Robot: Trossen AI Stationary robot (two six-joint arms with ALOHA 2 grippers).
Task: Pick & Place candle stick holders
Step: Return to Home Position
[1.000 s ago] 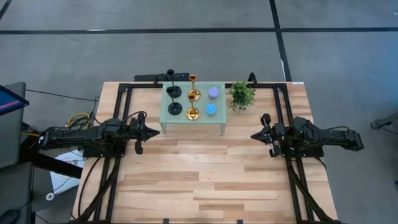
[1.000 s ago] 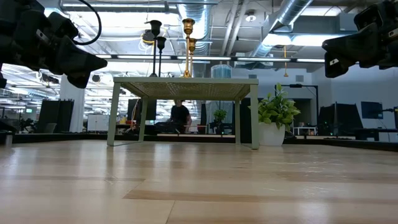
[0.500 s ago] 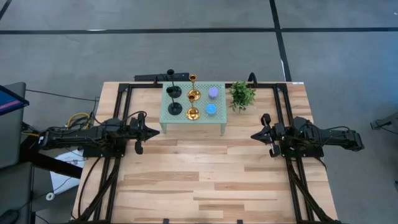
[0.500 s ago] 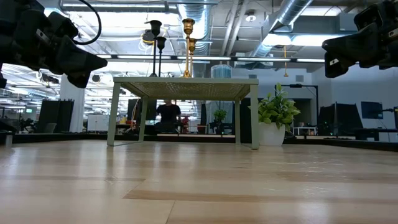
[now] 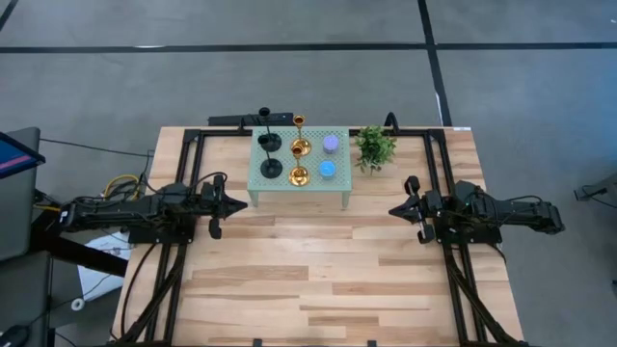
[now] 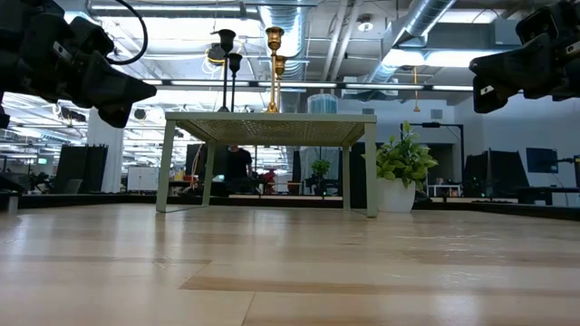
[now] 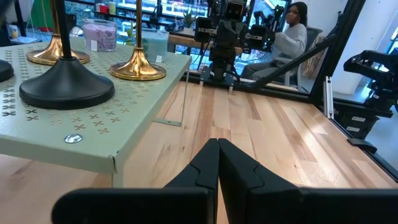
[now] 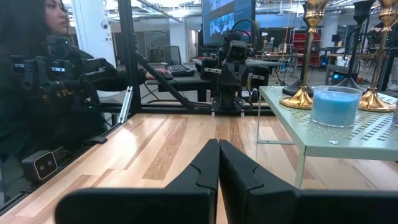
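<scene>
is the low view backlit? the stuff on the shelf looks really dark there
Low view: yes, bright ceiling lights sit behind the shelf, so the two black candle holders read as silhouettes, while the gold candle holders catch some light. High view: even light from above, with glints on the gold bases. Left wrist view: small highlights on the gold bases too.

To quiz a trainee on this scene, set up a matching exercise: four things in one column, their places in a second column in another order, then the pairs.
Things
1. black candle holders
2. gold candle holders
3. blue candle
4. plant

Places
A. on the wooden table, beside the shelf
B. on the shelf, middle row
C. on the shelf, end nearest the shut left gripper
D. on the shelf, end nearest the shut right gripper, beside a purple candle

Pairs: 1-C, 2-B, 3-D, 4-A
</scene>
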